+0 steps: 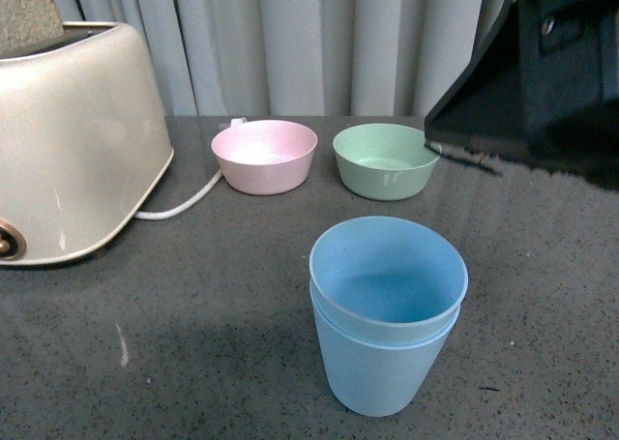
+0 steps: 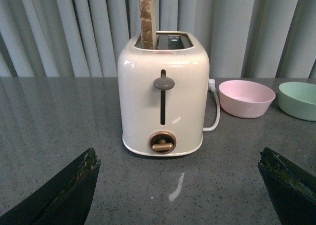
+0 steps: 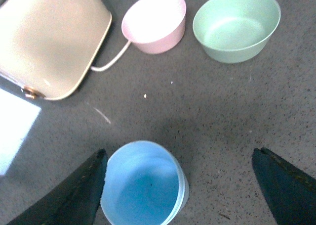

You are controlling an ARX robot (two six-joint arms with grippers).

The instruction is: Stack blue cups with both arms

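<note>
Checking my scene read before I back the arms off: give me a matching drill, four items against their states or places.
Column one:
1. blue cups
2. pink bowl
3. green bowl
4. toaster

Column two:
A. holds a slice of toast
B. nested one inside the other
C. beside the toaster's white cord
D. farthest to the right, empty

Pairs: 1-B, 2-C, 3-D, 4-A

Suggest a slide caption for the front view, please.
Two blue cups nested upright on the grey table, before pink bowl and green bowl.
</note>
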